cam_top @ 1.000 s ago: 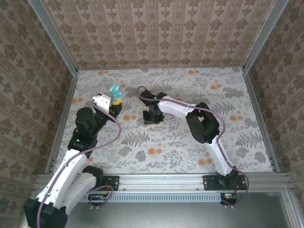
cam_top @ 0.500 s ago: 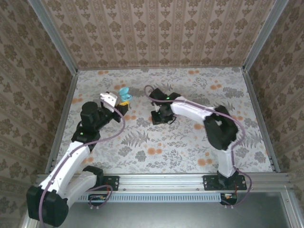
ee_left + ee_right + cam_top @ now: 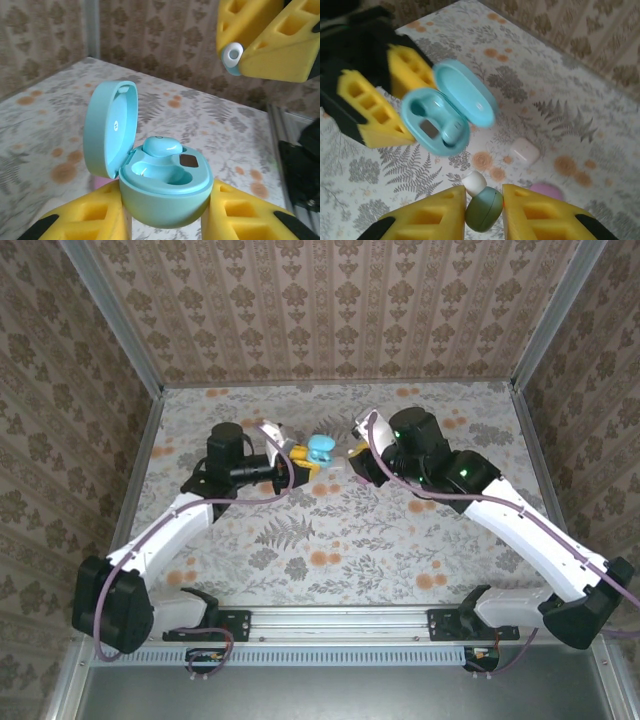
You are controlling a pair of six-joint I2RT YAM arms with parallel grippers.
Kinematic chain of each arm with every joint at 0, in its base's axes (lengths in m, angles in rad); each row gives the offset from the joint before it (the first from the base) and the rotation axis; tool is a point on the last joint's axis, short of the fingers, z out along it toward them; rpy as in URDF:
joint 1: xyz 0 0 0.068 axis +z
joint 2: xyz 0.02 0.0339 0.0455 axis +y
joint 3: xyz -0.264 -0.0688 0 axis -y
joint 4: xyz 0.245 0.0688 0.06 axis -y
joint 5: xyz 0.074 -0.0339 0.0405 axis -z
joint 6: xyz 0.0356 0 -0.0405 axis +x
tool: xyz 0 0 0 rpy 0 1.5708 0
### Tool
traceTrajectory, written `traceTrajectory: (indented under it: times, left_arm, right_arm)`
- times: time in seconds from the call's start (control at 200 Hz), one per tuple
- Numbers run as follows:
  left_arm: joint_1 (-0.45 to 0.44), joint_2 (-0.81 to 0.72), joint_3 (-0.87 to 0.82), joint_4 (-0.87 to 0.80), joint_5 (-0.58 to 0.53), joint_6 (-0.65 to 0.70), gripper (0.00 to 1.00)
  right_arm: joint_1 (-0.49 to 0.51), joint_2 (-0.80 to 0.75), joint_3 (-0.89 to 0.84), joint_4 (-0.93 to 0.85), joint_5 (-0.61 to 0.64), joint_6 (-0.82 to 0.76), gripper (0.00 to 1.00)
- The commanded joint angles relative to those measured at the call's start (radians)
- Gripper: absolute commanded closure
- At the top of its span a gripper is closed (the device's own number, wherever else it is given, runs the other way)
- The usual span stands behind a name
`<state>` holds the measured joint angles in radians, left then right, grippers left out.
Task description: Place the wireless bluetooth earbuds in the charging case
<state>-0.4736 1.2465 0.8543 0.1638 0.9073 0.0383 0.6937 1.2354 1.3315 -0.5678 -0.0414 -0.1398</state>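
The left arm and right arm stretch inward, wrists facing. The left gripper clamps the case; the right gripper pinches an earbud.

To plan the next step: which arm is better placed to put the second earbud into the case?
Right. The right gripper pinches the earbud near the case, which the left gripper holds open, one socket empty.

The open case and the earbud in it are pale turquoise. The other earbud is grey-green with a white tip, and the pads are yellow. The table is patterned with grey ferns and orange blooms.
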Motion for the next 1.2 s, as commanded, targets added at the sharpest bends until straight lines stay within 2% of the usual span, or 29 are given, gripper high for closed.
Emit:
traceTrajectory:
  times: [0.0, 0.235, 0.35, 0.66, 0.99, 1.195]
  left_arm:
    - [-0.027, 0.03, 0.047, 0.018, 0.156, 0.043, 0.66]
    - [-0.058, 0.05, 0.085, -0.06, 0.235, 0.108, 0.66]
    - [-0.063, 0.05, 0.095, -0.116, 0.268, 0.149, 0.65]
    - [-0.069, 0.065, 0.122, -0.211, 0.306, 0.22, 0.65]
    - [-0.073, 0.054, 0.123, -0.24, 0.302, 0.246, 0.65]
    - [-0.074, 0.05, 0.122, -0.228, 0.301, 0.244, 0.65]
  right_arm:
    - [0.041, -0.026, -0.02, 0.016, 0.028, -0.248, 0.74]
    - [0.122, -0.037, -0.054, 0.057, 0.05, -0.557, 0.73]
    - [0.159, -0.034, -0.063, 0.067, 0.077, -0.66, 0.73]
    - [0.234, -0.012, -0.087, 0.075, 0.224, -0.924, 0.72]
    - [0.24, 0.009, -0.079, 0.061, 0.233, -0.991, 0.72]
    - [0.256, 0.002, -0.086, 0.037, 0.178, -1.025, 0.71]
